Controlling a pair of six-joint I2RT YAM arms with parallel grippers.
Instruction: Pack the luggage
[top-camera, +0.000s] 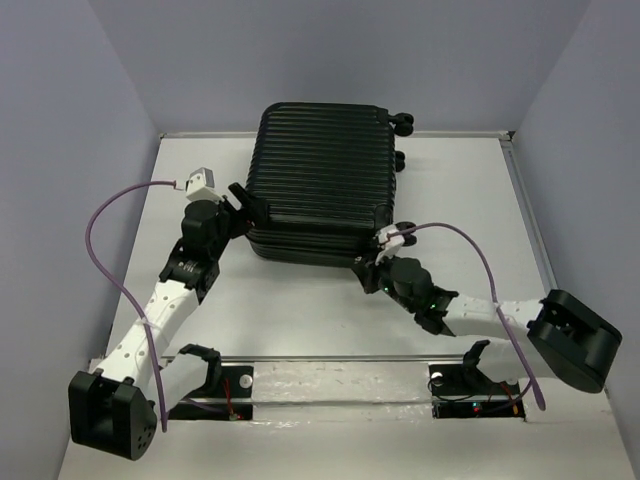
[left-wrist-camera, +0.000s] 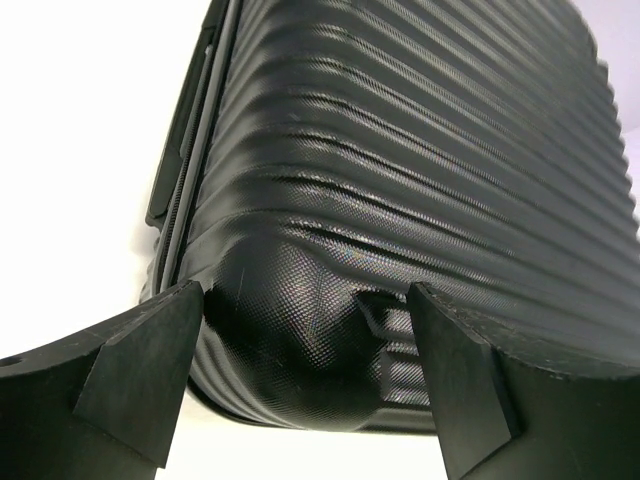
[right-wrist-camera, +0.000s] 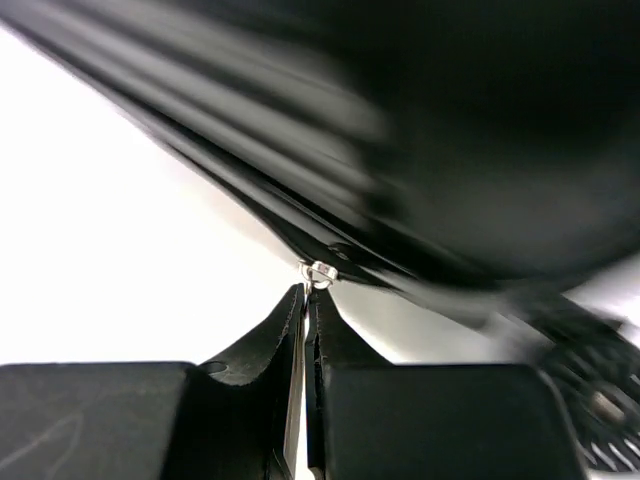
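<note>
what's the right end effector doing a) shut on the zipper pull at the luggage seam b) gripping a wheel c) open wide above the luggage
a: the right end effector has its fingers pressed together, with the small metal zipper pull at their tips on the seam of the luggage.

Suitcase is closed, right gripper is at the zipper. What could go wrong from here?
1. The right gripper appears to pinch the small silver zipper pull only at its very fingertips, so it may slip off once pulled.
2. The left gripper stands open around a corner of the black ribbed hard-shell suitcase without clamping it. The case may slide on the white table under the tug.
</note>
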